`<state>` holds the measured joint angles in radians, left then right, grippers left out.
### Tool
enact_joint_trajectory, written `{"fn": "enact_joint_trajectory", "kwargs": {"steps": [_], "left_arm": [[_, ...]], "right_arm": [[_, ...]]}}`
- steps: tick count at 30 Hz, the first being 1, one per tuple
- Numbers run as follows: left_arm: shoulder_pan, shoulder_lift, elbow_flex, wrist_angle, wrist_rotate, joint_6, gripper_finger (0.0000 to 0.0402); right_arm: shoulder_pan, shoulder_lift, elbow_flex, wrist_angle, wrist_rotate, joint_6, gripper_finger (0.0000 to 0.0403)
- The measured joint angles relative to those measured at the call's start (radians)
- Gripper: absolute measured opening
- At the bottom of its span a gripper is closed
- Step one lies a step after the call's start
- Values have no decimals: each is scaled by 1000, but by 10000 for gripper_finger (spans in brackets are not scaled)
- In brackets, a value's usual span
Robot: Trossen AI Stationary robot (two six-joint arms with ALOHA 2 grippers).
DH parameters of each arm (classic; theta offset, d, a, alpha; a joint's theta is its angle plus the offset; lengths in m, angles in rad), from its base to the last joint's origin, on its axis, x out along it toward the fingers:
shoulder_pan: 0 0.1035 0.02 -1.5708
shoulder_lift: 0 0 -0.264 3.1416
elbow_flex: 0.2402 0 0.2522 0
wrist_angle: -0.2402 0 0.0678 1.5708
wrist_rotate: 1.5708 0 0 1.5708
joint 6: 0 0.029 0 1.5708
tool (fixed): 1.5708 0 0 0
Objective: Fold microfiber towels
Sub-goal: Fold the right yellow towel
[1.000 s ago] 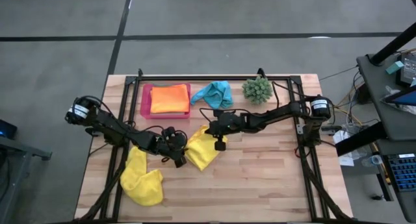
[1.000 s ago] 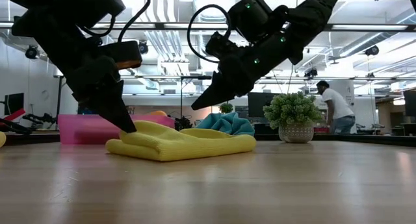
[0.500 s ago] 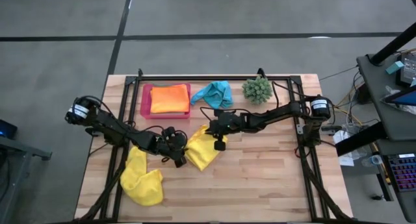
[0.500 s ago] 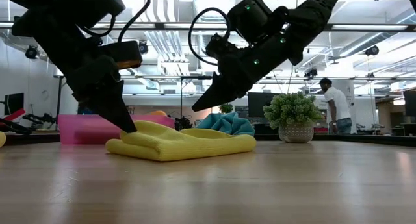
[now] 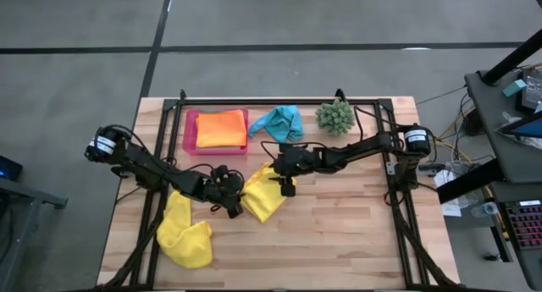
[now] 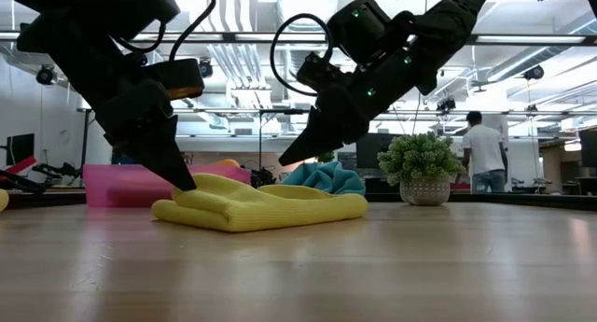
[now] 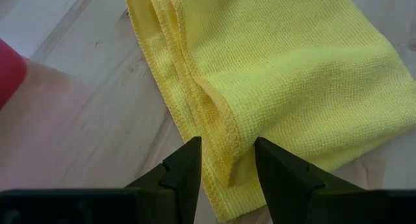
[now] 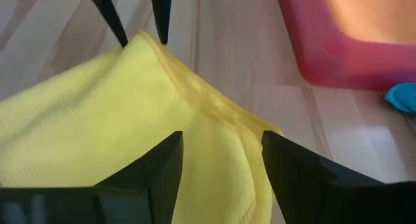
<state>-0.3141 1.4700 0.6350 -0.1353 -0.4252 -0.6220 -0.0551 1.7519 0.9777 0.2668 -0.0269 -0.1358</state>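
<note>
A big open workshop with bright ceiling strip lights stretches behind the wooden worktop (image 5: 339, 233), and a person in a white top (image 6: 482, 154) stands far back beside a row of desks; I can read no writing or label on anything from here. In the middle of the worktop lies a folded yellow towel (image 5: 264, 194), its layered edges stacked neatly. The left claw (image 7: 224, 160) is at one folded edge of that towel, its two dark fingers partly open. The right claw (image 8: 221, 160) hangs just above the towel's opposite side, its fingers spread apart with nothing between them. A second yellow towel (image 5: 186, 230) sits crumpled near the worktop's front left corner. At the back stands a pink tray (image 5: 190, 133) with the orange towel (image 5: 221, 128) lying flat in it. Just beside the tray, the turquoise towel (image 5: 279, 121) rests in a loose heap, and next to that is a small spiky green plant ball (image 5: 335, 116) in a pale pot.
</note>
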Motion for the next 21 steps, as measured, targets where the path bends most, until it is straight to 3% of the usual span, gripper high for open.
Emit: {"fn": "enact_joint_trajectory", "kwargs": {"steps": [10, 21], "left_arm": [[0, 0, 0, 0, 0, 0, 128], [0, 0, 0, -1, 0, 0, 128]], "right_arm": [[-26, 0, -40, 15, 0, 8, 190], [-29, 52, -51, 182, -8, 16, 172]]}}
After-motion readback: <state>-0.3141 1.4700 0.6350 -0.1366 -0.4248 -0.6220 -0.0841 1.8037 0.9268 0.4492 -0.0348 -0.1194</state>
